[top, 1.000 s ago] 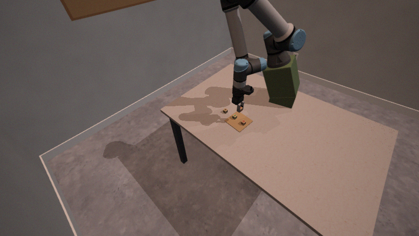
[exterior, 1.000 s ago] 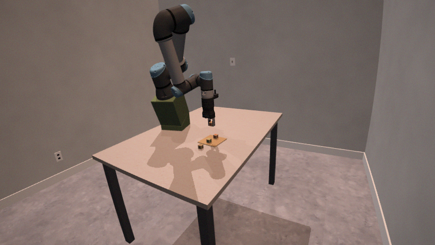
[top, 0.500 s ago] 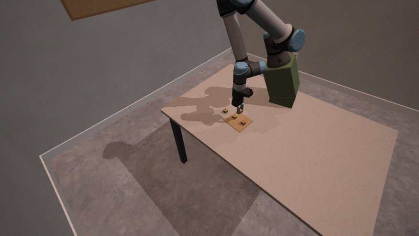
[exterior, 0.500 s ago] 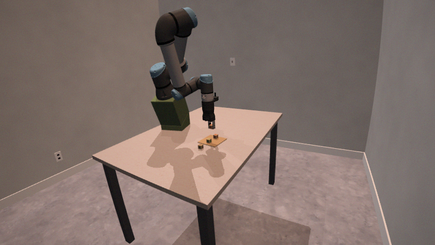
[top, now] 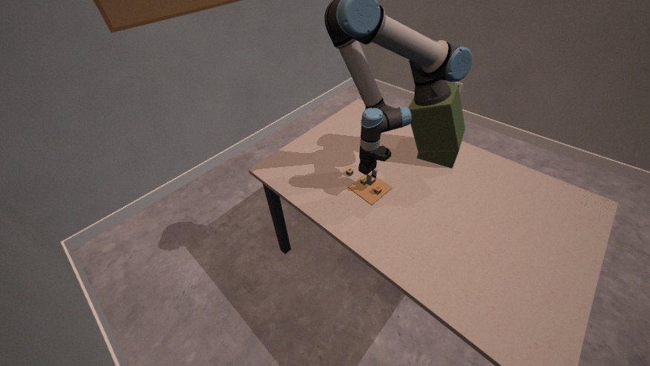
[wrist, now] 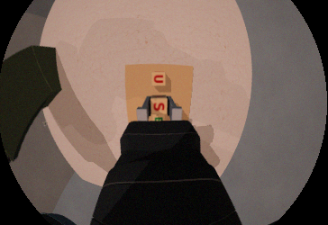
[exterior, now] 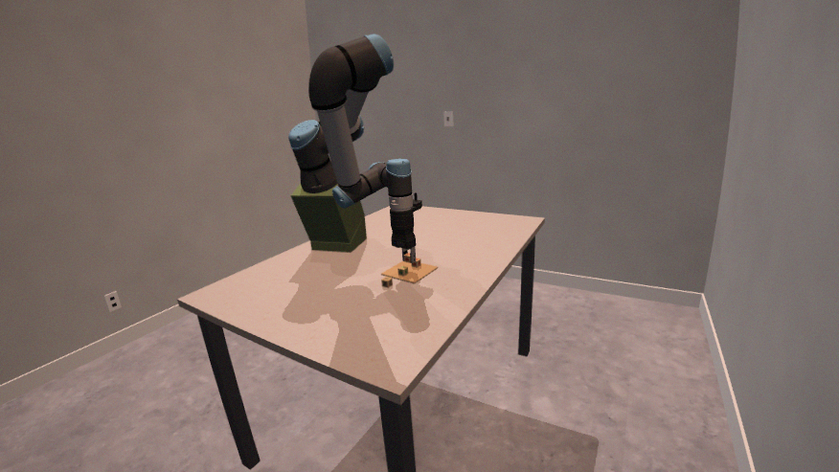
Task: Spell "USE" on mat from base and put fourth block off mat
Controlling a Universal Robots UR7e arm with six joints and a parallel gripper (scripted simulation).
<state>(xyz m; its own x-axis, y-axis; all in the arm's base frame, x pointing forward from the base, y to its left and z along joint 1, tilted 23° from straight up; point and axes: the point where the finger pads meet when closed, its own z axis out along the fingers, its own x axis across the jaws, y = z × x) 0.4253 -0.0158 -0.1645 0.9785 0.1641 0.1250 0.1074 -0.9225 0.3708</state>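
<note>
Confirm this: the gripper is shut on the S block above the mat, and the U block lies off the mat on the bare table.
Not quite. The gripper is shut on the S block above the mat, but the U block lies on the mat, not off it. The wrist view shows this.
</note>
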